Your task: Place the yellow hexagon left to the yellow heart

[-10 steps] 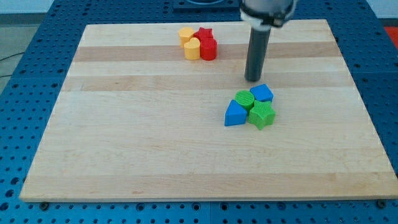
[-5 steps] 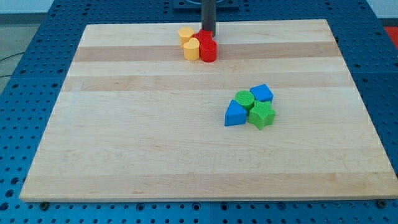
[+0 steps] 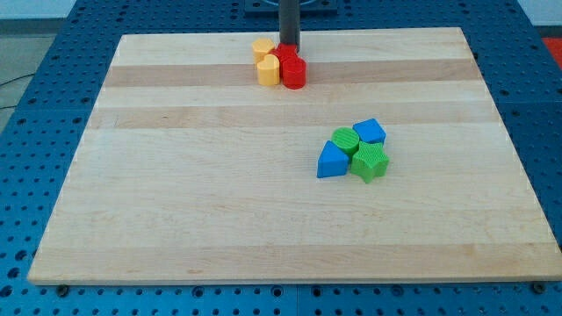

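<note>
The yellow hexagon point(image 3: 262, 47) lies near the board's top edge. The yellow heart point(image 3: 268, 71) sits just below it, touching. Two red blocks are packed against them on the right: a red star-like block point(image 3: 285, 55) and a red cylinder point(image 3: 294, 73). My tip point(image 3: 289, 46) stands at the top of this cluster, right behind the red star-like block and to the right of the yellow hexagon, close to both.
A second cluster lies right of centre: a blue triangular block point(image 3: 332, 161), a green round block point(image 3: 346, 140), a blue block point(image 3: 370, 132) and a green star-like block point(image 3: 370, 163). The wooden board point(image 3: 176, 193) lies on a blue perforated table.
My tip has swept from above the green and blue cluster to the top of the yellow and red cluster, then shifted slightly left. The yellow heart and nearby blocks nudged a little left.
</note>
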{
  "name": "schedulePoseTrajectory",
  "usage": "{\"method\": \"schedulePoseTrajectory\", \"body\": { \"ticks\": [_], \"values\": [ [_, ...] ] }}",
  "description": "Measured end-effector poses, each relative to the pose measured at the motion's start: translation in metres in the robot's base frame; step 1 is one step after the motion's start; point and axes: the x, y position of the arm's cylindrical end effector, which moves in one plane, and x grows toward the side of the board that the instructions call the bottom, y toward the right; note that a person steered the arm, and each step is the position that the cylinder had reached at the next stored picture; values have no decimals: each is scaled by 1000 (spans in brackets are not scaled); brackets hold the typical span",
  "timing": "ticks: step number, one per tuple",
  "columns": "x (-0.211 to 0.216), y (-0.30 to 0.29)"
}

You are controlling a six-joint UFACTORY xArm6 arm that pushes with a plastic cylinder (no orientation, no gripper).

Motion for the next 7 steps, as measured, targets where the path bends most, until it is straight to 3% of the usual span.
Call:
{"method": "schedulePoseTrajectory", "body": {
  "ticks": [3, 4, 5, 6, 7],
  "values": [
    [24, -2],
    [-14, -31],
    [-17, -56],
    [-6, -14],
    [-6, -22]
  ]
}}
